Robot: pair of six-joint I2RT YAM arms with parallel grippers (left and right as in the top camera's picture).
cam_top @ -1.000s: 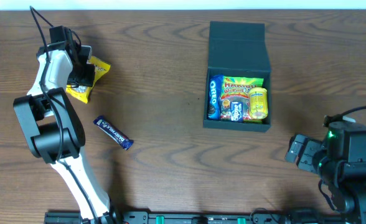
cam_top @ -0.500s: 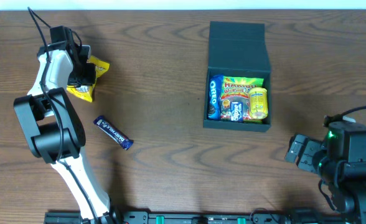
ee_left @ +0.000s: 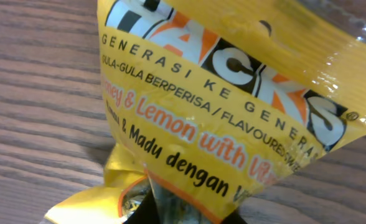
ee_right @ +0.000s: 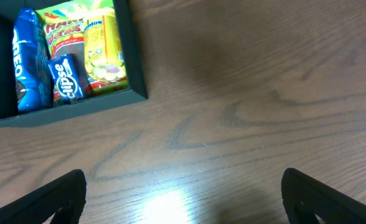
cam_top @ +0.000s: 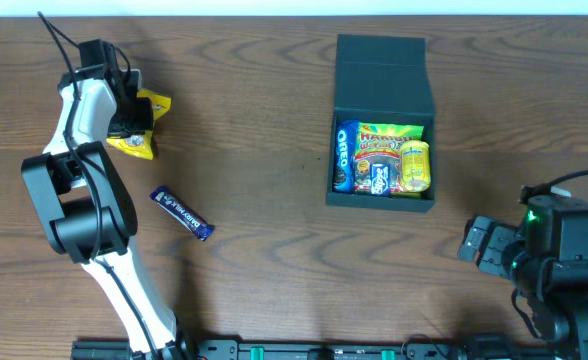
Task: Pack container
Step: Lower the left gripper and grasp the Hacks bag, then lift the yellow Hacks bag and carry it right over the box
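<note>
The container [cam_top: 382, 201] sits on the brown wooden table [cam_top: 274, 250], toward the far side and a bit to the right. It is dark green and its flap lid [cam_top: 384, 72] is open, lying back flat behind it. There are snacks inside, packed close together. A blue Oreo pack [cam_top: 344, 155] is along the left wall. A green and yellow sweet bag [cam_top: 389, 140] is in the middle. A yellow pack [cam_top: 417, 165] is by the right wall. A small blue Eclipse pack [cam_top: 378, 181] is near the front wall. Far over on the left side of the table, the left gripper [cam_top: 132, 128] is clamped on a yellow sweet packet [cam_top: 152, 104], well apart from the container. The left wrist camera is so close that the yellow sweet packet [ee_left: 220, 93] fills most of its view. Words on it say "Honey & Lemon", and the fingers are hidden behind it. A dark blue snack bar [cam_top: 182, 213] lies by itself on the table, nearer the front than the left gripper, and nothing touches it. The right gripper [cam_top: 477, 243] is near the front right, just past the container's front right corner. In the right wrist view its two black fingertips [ee_right: 58, 199] are wide apart with only bare table between them. The container [ee_right: 65, 107] shows in the top left corner of that view.
</note>
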